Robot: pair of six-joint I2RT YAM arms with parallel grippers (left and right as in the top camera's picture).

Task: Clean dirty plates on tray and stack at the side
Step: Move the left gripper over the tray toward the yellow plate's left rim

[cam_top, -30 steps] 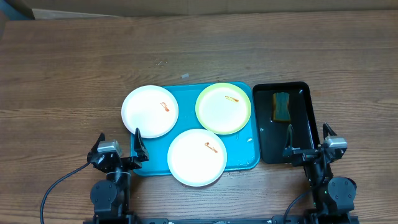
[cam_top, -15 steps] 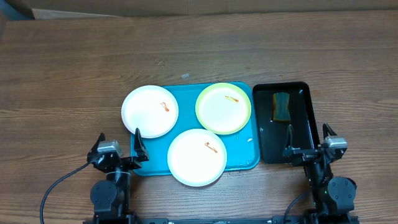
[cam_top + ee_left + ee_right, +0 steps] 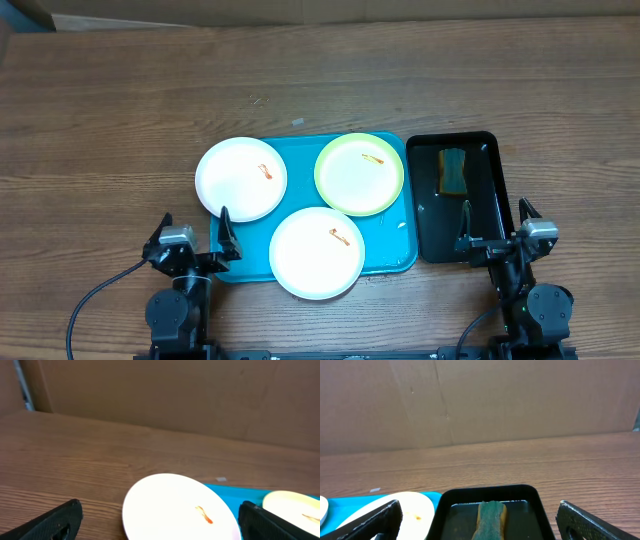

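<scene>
Three dirty plates, each with a small orange-red smear, lie on the turquoise tray (image 3: 395, 250). One white plate (image 3: 241, 179) overhangs its left edge. The yellow-green-rimmed plate (image 3: 359, 173) is at the back right, and the second white plate (image 3: 316, 252) overhangs the front edge. My left gripper (image 3: 194, 225) is open and empty, near the table's front edge, just short of the left white plate (image 3: 175, 505). My right gripper (image 3: 495, 222) is open and empty at the near end of the black tray. The left wrist view shows the tray (image 3: 235, 492) and the green-rimmed plate (image 3: 295, 507).
A narrower black tray (image 3: 480, 215) stands right of the turquoise tray, with a green-and-yellow sponge (image 3: 453, 170) lying at its far end. The right wrist view shows the sponge (image 3: 491, 517), the black rim (image 3: 490, 491) and the green-rimmed plate (image 3: 400, 507). A cardboard wall stands behind the table.
My left gripper has shifted very slightly. The plates, the trays and the right arm have not moved.
</scene>
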